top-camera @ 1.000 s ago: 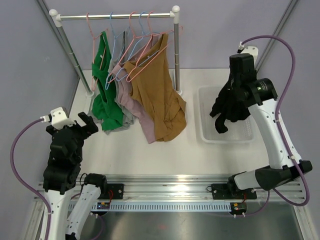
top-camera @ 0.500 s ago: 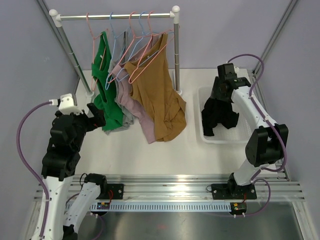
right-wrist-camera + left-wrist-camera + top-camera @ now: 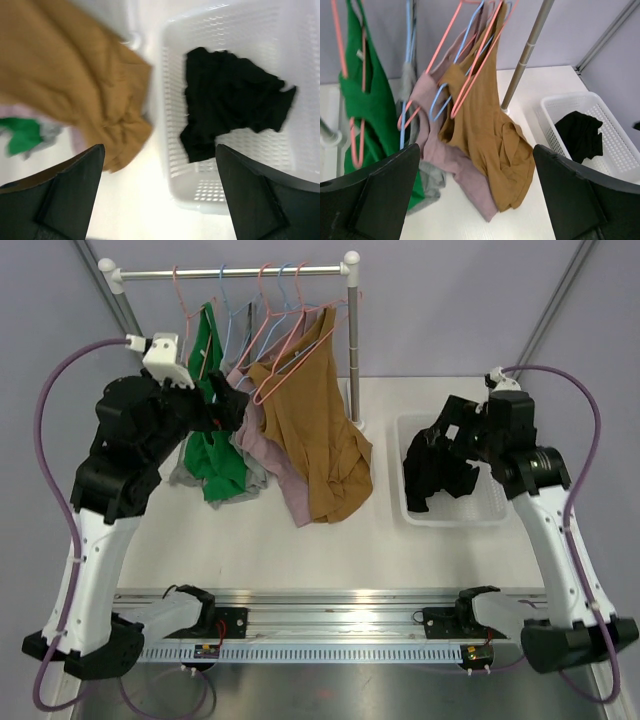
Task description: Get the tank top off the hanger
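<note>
Several tank tops hang on pink and blue hangers from the rack bar [image 3: 230, 273]: a green one [image 3: 210, 390], a grey one, a mauve one [image 3: 262, 445] and a mustard-brown one [image 3: 315, 440] on a pink hanger [image 3: 290, 350] at the front. My left gripper [image 3: 232, 405] is raised beside the green and mauve tops, open and empty; in the left wrist view it [image 3: 477, 200] faces the brown top [image 3: 485, 120]. My right gripper [image 3: 448, 435] hovers open over the white basket [image 3: 450, 520], where a black top [image 3: 435, 475] lies.
The rack's right post [image 3: 353, 340] stands between the hanging clothes and the basket. The lower ends of the brown and mauve tops rest crumpled on the white table [image 3: 320, 550]. Purple walls close in the back and both sides.
My right gripper opened and let go of the black top, which now lies in the basket; that gripper is now a little lower, still over the basket. My left arm rose toward the hanging tops.
</note>
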### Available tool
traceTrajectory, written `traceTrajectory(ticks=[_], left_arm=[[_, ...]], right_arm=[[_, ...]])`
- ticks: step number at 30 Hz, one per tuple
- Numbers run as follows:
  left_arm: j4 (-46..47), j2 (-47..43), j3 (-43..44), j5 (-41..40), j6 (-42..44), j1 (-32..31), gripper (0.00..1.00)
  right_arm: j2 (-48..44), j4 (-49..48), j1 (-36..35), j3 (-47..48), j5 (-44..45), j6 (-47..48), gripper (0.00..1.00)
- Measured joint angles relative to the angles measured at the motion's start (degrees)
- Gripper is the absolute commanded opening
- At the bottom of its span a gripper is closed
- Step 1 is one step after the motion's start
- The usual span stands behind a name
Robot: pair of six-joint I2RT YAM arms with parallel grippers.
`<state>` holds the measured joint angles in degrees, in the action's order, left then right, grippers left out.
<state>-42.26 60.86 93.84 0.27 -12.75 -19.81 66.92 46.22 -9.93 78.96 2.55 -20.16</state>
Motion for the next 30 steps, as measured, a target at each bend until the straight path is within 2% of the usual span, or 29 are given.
traceTrajectory(ticks=[3,7,8,9,20,30], left_arm=[[0.55,8.09,6.82,1.18,2.12,-0.94,0.97],[1.38,16.59,11.52,1.6,4.94,-1.22,0.86],[1.22,18.49,12.68,1.57,5.55,-1.25,0.76],[0.87,20.87,14.43,1.57,6.21,-1.25,0.72],[-0.74,37.99,32.76,1.44,10.12,-1.25,0.54],[-2.12,43.95,36.11,0.76,11.91,-1.07,0.52]], right_arm=[[-7.65,-2.14,0.0,-3.17,-8.92,0.24,0.95],[-14.6,-3.54,-0.02,-8.87,-19.3,-0.15,0.91],[-15.63,-3.43,-0.02,-10.12,-21.2,-0.28,0.9],[-16.33,-3.15,-0.02,-10.99,-22.67,-0.44,0.9],[-21.86,0.72,-0.02,-11.54,-28.85,-0.48,0.9],[-25.4,2.62,-0.02,-10.67,-31.67,-0.5,0.89]])
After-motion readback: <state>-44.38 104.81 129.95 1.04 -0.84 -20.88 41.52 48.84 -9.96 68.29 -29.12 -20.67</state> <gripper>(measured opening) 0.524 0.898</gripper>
